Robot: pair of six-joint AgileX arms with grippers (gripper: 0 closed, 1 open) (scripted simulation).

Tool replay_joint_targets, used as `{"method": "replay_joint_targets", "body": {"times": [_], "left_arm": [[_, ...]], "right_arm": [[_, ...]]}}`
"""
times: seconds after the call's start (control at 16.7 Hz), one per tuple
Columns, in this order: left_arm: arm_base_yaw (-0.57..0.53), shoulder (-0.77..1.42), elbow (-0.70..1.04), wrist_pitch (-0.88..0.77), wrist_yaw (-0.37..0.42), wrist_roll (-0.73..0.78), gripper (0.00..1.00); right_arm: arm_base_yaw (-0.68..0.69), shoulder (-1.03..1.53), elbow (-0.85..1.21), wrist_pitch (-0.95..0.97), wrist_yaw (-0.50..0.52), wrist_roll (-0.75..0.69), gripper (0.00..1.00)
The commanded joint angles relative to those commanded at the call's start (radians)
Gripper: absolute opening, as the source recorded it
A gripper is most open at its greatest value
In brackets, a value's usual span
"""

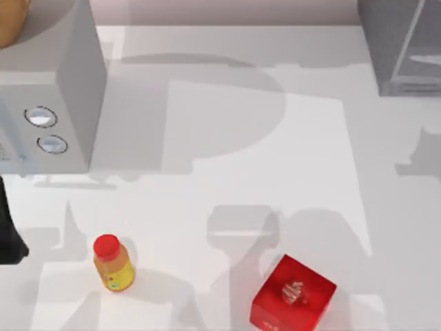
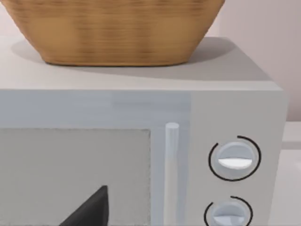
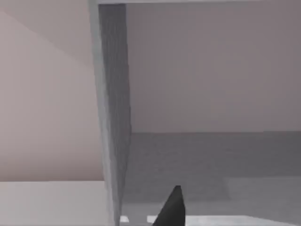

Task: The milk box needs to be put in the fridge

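Observation:
The milk box is out of view. The fridge [image 1: 394, 48] stands at the table's back right corner, grey with a glassy door panel. In the right wrist view I look into the fridge [image 3: 113, 117] from close by, past a grey upright edge to its pale back wall and floor. A dark tip of my right gripper [image 3: 171, 209] pokes up at the lower edge of that view. My left arm [image 1: 8, 231] sits at the table's left edge, and a dark tip of its gripper [image 2: 89, 209] faces the grey appliance.
A grey box appliance [image 1: 65, 89] with two round dials [image 2: 234, 159] fills the back left, with a wicker basket [image 2: 113, 28] on top. An orange juice bottle [image 1: 112, 263] stands front left. A red cube box [image 1: 293, 296] stands front centre-right.

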Motion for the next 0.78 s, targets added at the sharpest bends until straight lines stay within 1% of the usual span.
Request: {"method": "replay_joint_targets", "body": {"times": [0.48, 0.78], "left_arm": [[0.000, 0.000, 0.000, 0.000, 0.000, 0.000, 1.00], [0.000, 0.000, 0.000, 0.000, 0.000, 0.000, 1.00]], "right_arm": [[-0.093, 0.747, 0.333, 0.410, -0.093, 0.000, 0.00], [-0.137, 1.080, 0.484, 0.596, -0.132, -0.009, 0.00]]}}
